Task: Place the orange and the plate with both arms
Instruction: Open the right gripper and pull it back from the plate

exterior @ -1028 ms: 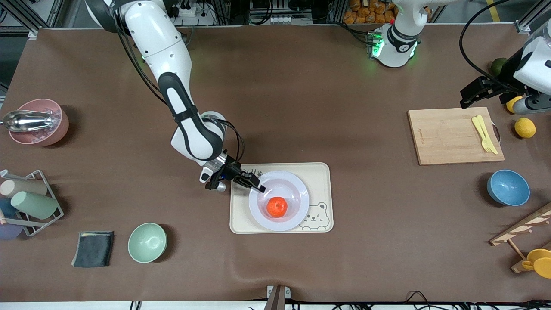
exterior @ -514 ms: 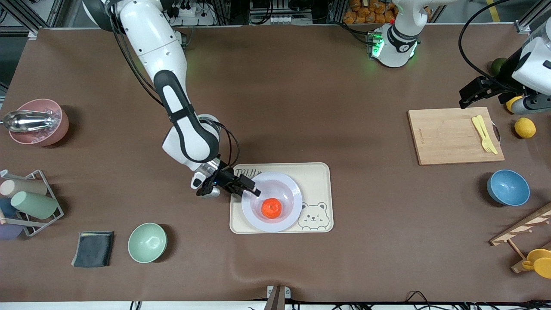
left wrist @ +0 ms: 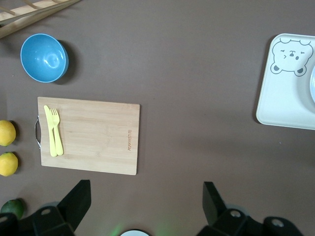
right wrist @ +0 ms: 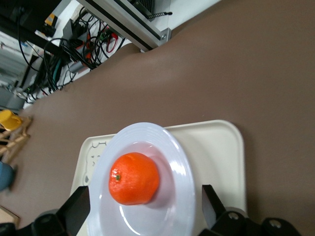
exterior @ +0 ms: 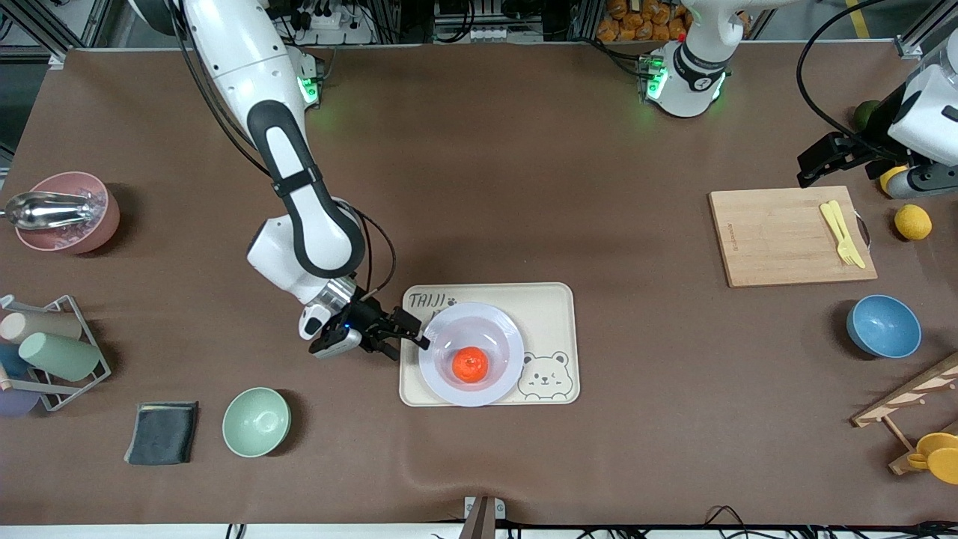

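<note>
The orange (exterior: 470, 364) lies in the middle of the pale plate (exterior: 509, 329), which rests on the cream bear-print tray (exterior: 554, 307). My right gripper (exterior: 410, 341) is open and low, just off the plate's rim at the right arm's end of the tray. In the right wrist view the orange (right wrist: 134, 178) and plate (right wrist: 182, 167) lie just ahead of the open right gripper (right wrist: 143, 206). My left gripper (exterior: 812, 166) waits open and empty, high over the table beside the cutting board's corner; it is also open in the left wrist view (left wrist: 146, 201).
A wooden cutting board (exterior: 778, 236) with a yellow fork and knife (exterior: 842, 232), lemons (exterior: 913, 221) and a blue bowl (exterior: 883, 326) sit at the left arm's end. A mint green bowl (exterior: 256, 421), a grey cloth (exterior: 162, 432), a cup rack (exterior: 45, 352) and a pink bowl (exterior: 63, 211) sit at the right arm's end.
My right gripper slid the plate with the orange a little toward the right arm's end of the tray, let go of the rim and drew back off it. The left arm has not moved.
</note>
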Robot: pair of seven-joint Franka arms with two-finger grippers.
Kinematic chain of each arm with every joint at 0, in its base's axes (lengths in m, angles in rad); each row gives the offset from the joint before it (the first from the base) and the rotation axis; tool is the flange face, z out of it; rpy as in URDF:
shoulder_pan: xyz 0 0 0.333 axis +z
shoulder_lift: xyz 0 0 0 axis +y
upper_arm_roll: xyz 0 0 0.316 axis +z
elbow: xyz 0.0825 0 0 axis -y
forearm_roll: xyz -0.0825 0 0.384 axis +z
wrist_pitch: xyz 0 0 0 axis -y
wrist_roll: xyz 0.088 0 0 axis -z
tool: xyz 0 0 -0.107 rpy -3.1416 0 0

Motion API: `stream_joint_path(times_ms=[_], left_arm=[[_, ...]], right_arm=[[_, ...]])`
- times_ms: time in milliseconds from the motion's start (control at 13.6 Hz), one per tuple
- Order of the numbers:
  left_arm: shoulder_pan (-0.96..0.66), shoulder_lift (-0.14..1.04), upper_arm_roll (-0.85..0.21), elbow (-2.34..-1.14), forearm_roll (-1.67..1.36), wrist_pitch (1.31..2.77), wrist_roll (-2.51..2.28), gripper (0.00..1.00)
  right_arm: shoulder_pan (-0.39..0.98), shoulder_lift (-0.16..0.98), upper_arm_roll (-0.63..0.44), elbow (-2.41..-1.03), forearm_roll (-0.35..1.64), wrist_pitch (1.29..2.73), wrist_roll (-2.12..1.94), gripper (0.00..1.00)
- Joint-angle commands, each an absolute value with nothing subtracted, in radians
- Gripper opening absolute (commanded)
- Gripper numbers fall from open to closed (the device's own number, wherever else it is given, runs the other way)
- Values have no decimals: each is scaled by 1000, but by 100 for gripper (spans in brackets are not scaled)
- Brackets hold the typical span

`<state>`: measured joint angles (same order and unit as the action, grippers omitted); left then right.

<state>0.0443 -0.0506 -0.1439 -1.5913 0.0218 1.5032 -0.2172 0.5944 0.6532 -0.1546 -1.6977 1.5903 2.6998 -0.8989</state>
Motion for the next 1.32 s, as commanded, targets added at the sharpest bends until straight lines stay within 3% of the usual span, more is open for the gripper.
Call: stream_joint_path(times_ms=[0, 294, 514, 881, 1248], left_arm=[[49, -78, -150, -1609, 43, 1494, -204, 100], [48, -87, -152, -1611, 43, 1490, -201, 100], [48, -87, -152, -1611, 37, 1486, -202, 100], [49, -87, -150, -1611, 32, 1486, -201, 100], [49, -87, -150, -1608, 29, 1486, -201, 100]], right_arm=[[591, 571, -190, -1781, 1436, 2686, -899, 100], [591, 555, -271, -1787, 1191, 2616, -900, 100], [592, 532, -389, -1758, 991, 2435, -899, 100], [606, 517, -575, -1665, 853, 2105, -842, 100], [615, 448, -606, -1523, 548, 1818, -493, 100]])
